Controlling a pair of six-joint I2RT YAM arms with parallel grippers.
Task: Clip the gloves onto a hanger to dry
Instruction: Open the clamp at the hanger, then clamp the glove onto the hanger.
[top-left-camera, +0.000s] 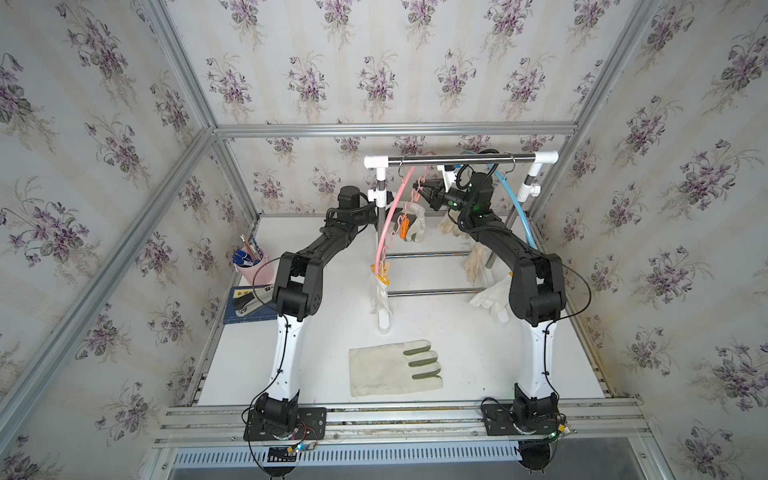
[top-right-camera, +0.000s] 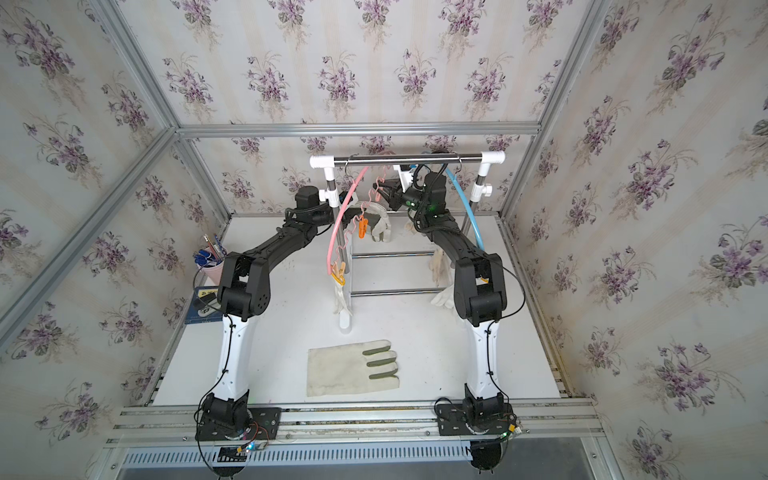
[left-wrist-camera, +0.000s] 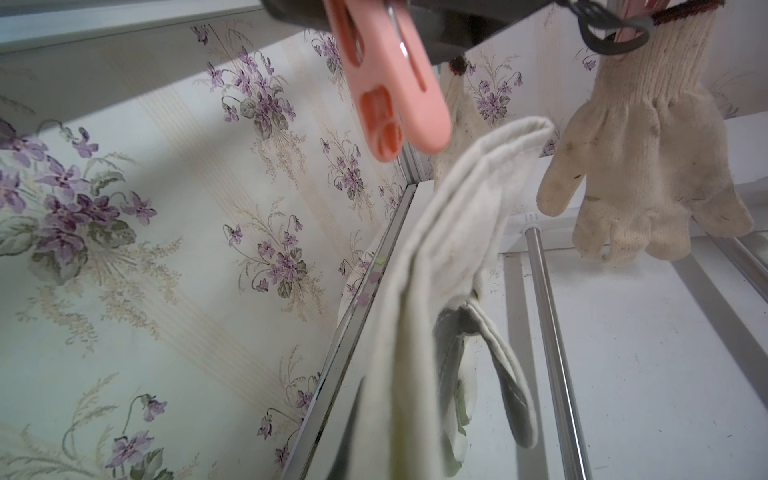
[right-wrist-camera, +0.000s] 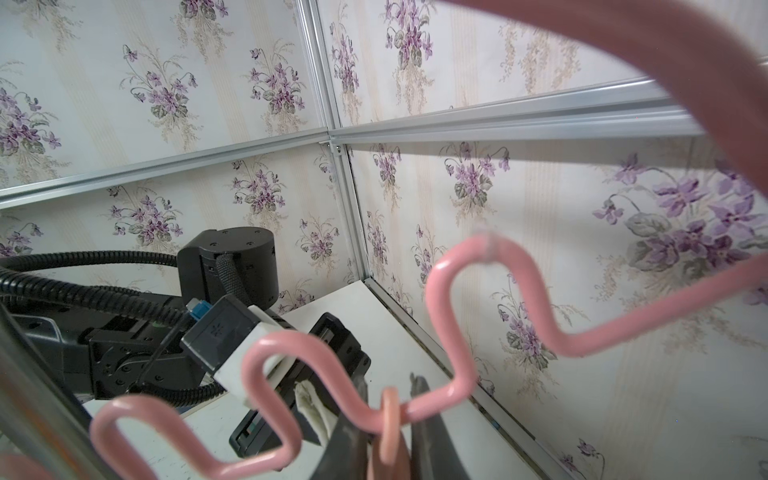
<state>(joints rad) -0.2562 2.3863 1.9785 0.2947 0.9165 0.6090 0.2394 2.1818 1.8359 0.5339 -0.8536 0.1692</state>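
Step in hand, as we read it: feeding a cuff into a squeezed clip.

Right gripper (right-wrist-camera: 390, 399): jaws narrow, pinched on the pink clip (left-wrist-camera: 386, 83), which hangs from a dip in the wavy bar of the pink hanger (right-wrist-camera: 665, 54).

Left gripper (right-wrist-camera: 309, 405): jaws fully closed on the held canvas glove (left-wrist-camera: 436, 270). Its cuff rises from the left jaws and ends just beside the clip's mouth, below the right jaws. We cannot tell whether cloth is between the clip's lips yet.

To do it well, we judge:
- Squeeze firmly with the right jaws so the mouth does not shut early.
- Lift the cuff straight up, getting both layers well inside, not just the hem.
- Loosen the right jaws first, and the left only once the clip bites.
- Push gently, because the hanger hangs free from the rail (top-left-camera: 457, 158) and may swing away.

Count, in a top view:
- Hangers: two, the pink one and the blue hanger (top-left-camera: 522, 212).
- Gloves: six that we can make out.
  - The held one.
  - The flat canvas glove (top-left-camera: 395, 368) on the table (top-left-camera: 457, 353), well below both jaws.
  - The white knitted glove (top-left-camera: 380, 297), hanging at the pink hanger's far end from the right jaws.
  - Three beneath the blue hanger: beige glove (top-left-camera: 450, 224), second beige glove (top-left-camera: 476, 266) and pale glove (top-left-camera: 492, 297).
- Clips seen on the pink hanger: three, the pink one, the orange clip (top-left-camera: 404, 227) and the yellow clip (top-left-camera: 383, 272).
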